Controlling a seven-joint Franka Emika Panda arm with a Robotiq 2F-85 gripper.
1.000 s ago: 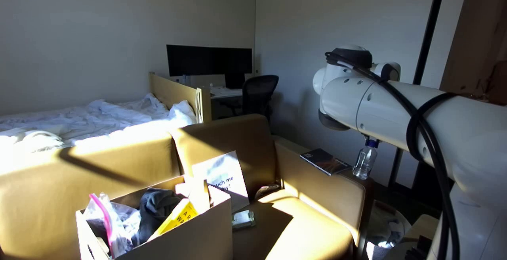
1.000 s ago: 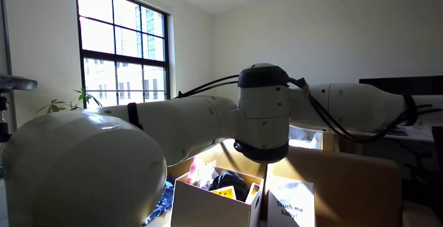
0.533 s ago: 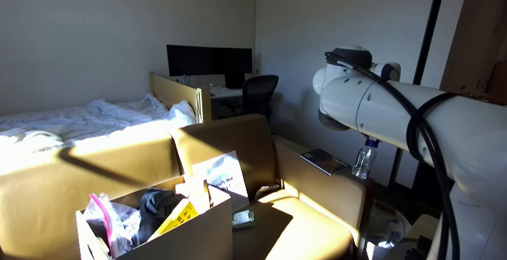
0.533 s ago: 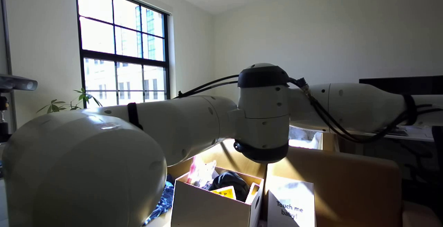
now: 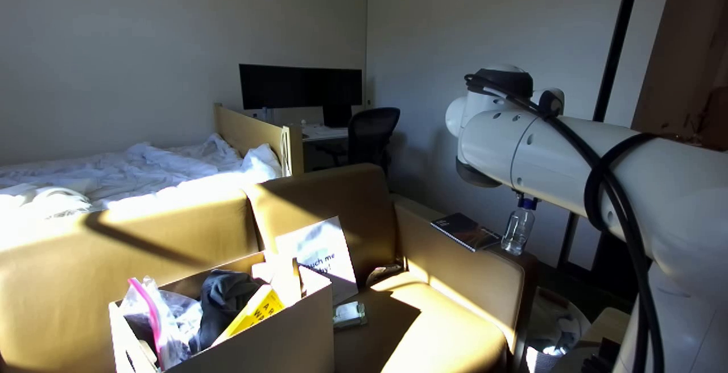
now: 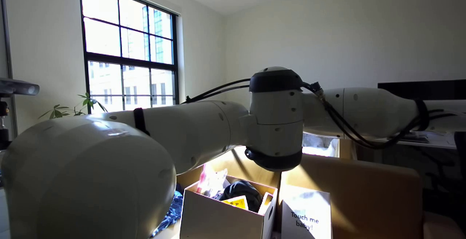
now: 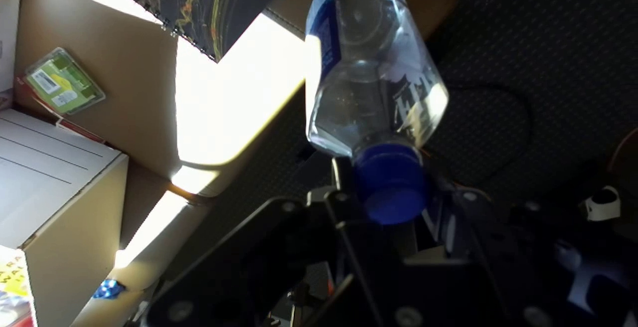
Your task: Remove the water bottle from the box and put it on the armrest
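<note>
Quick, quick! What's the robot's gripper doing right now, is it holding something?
Gripper: closed, holding the water bottle at its blue-capped end.

a clear, blue-capped water bottle (image 5: pixel 518 229) hangs slightly tilted at the end of the tan padded armrest (image 5: pixel 478 272), contact unclear; the open cardboard box (image 5: pixel 284 333), filled, stands upright well apart.
</note>
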